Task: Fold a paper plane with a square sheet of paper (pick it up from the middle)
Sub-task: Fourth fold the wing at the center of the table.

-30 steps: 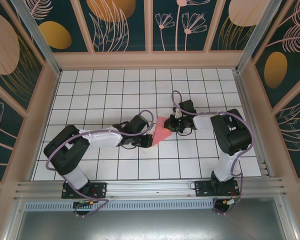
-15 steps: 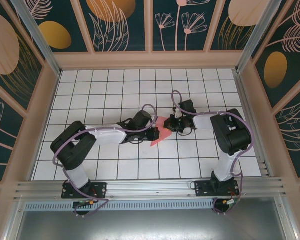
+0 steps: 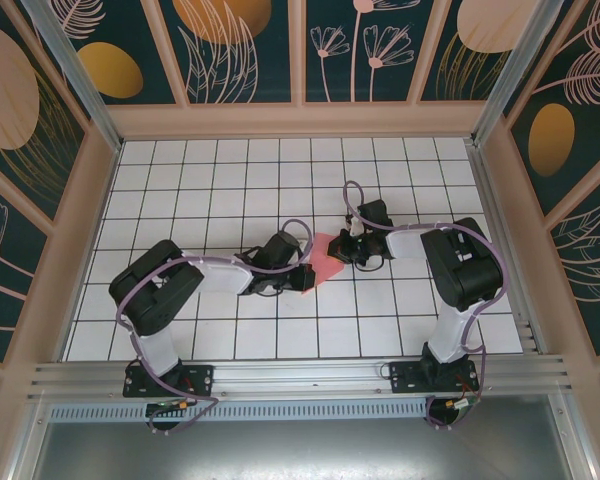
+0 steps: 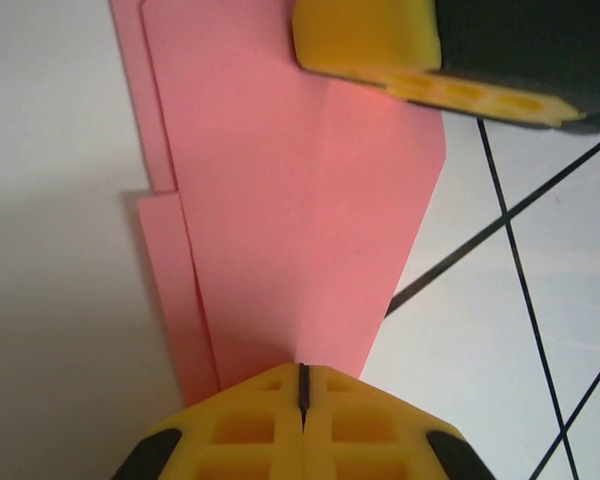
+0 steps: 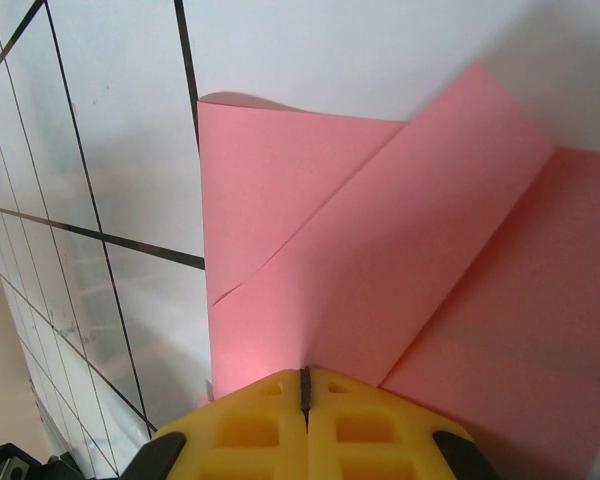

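The square sheet of paper (image 3: 325,258), pink-red and folded into a narrower creased shape, lies flat on the white grid table (image 3: 230,190) between both arms. My left gripper (image 3: 305,276) is shut, its tips resting on the paper's near left end. In the left wrist view the paper (image 4: 300,200) runs away from the shut left gripper (image 4: 302,383) towards the right gripper's yellow finger (image 4: 365,35). My right gripper (image 3: 343,248) is shut too, tips on the paper's far right end. In the right wrist view overlapping folded flaps (image 5: 380,250) spread out from the right gripper (image 5: 305,385).
Low tan walls (image 3: 300,120) with patterned panels enclose the table on three sides. A metal rail (image 3: 300,375) carrying both arm bases runs along the near edge. Purple cables loop beside each wrist.
My left gripper has slid right onto the paper and then slightly nearer, its elbow following to the right. The paper's near corner now looks shorter. The right gripper has stayed put.
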Robot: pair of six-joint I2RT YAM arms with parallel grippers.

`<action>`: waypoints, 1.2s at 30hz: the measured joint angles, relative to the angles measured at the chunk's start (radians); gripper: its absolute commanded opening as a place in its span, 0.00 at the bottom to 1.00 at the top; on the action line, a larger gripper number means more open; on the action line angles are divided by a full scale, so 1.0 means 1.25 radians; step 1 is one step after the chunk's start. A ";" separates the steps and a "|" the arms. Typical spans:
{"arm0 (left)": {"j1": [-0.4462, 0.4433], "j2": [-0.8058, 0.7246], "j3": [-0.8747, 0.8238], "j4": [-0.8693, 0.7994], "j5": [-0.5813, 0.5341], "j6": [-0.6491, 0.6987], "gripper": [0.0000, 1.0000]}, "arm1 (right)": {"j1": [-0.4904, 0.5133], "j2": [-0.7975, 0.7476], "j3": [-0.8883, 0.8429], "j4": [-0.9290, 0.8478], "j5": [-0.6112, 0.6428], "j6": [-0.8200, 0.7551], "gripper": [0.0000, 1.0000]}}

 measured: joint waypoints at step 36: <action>0.000 -0.053 -0.002 -0.061 0.009 -0.011 0.00 | 0.000 0.002 0.007 -0.007 -0.002 0.000 0.02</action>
